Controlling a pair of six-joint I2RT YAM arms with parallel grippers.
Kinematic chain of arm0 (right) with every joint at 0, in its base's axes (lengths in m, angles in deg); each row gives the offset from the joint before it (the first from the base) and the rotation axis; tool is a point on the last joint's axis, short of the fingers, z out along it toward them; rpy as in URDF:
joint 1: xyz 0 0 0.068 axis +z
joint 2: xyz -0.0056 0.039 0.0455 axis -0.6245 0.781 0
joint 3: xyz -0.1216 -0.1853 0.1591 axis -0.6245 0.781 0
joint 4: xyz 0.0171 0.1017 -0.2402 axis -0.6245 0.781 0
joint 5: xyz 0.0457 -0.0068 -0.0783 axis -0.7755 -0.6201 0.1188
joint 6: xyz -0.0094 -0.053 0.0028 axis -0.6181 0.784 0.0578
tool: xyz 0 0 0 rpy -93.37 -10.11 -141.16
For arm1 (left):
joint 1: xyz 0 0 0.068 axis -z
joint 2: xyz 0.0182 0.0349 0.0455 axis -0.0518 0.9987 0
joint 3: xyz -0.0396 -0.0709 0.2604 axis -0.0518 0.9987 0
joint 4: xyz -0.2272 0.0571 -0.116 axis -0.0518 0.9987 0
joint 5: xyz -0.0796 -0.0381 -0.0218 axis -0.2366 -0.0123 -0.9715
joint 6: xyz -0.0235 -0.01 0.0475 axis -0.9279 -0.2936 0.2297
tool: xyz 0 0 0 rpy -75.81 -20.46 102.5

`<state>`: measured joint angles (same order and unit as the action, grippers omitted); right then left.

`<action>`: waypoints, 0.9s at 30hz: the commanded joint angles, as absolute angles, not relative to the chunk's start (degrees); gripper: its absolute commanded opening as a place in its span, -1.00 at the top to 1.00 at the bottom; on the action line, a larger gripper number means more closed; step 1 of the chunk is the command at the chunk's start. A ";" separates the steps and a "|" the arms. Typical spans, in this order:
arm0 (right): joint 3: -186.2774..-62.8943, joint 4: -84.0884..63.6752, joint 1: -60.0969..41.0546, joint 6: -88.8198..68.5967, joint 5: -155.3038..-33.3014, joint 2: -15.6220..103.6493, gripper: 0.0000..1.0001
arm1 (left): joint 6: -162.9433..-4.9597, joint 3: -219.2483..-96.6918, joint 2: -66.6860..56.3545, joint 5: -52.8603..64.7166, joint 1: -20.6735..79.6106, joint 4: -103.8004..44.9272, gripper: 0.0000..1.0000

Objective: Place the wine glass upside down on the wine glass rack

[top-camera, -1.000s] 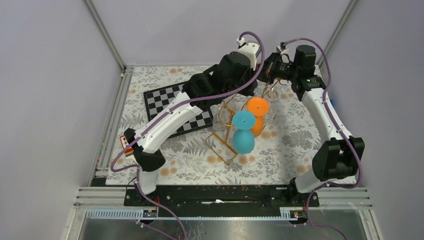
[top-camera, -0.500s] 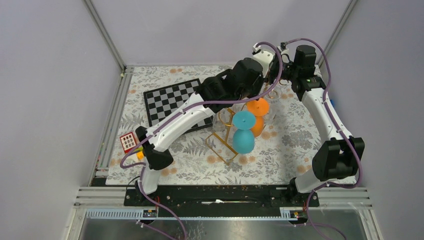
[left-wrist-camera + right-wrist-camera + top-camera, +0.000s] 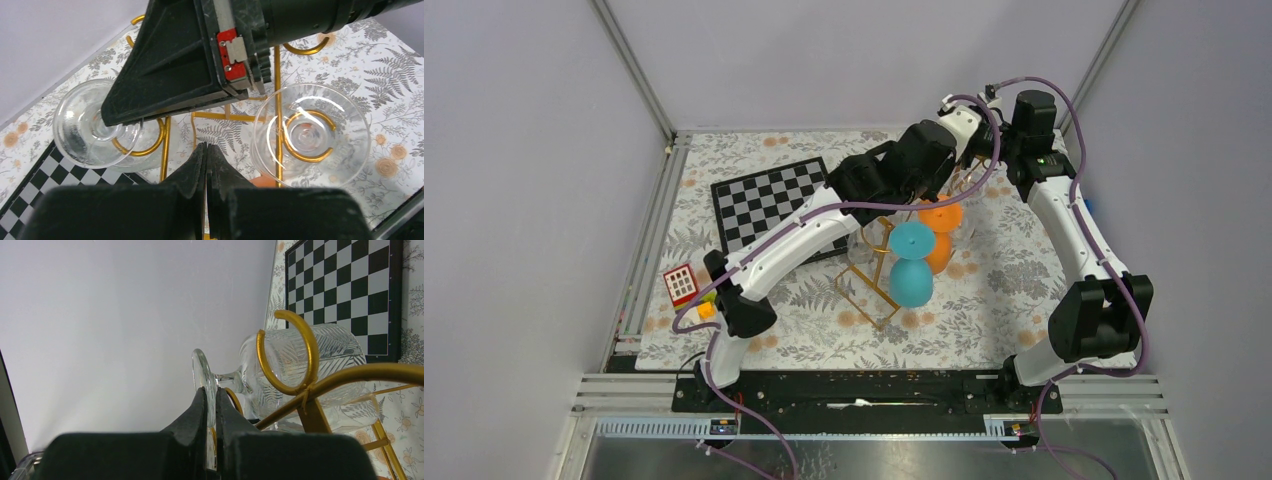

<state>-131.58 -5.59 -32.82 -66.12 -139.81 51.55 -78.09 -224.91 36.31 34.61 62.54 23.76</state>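
Right claw (image 3: 210,392): clamped on the foot rim of the clear wine glass (image 3: 332,352) (just the thin edge between the fingers).
Wine glass: left side of the left-wrist frame, foot uppermost, stem at a curled end loop of the gold rack (image 3: 380,372).
Left claw (image 3: 206,150): closed and empty, bottom centre, above the rack.
Second clear glass (image 3: 345,145): right of frame, hanging in its loop.
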 commanded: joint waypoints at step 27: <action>-131.38 7.21 -33.73 -59.72 -137.86 49.62 1.00 | -77.31 -225.33 35.64 47.08 58.82 23.20 1.00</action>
<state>-131.71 -3.38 -32.93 -65.03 -138.19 50.85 -76.75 -224.93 36.44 40.04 61.80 24.06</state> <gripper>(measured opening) 0.049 0.010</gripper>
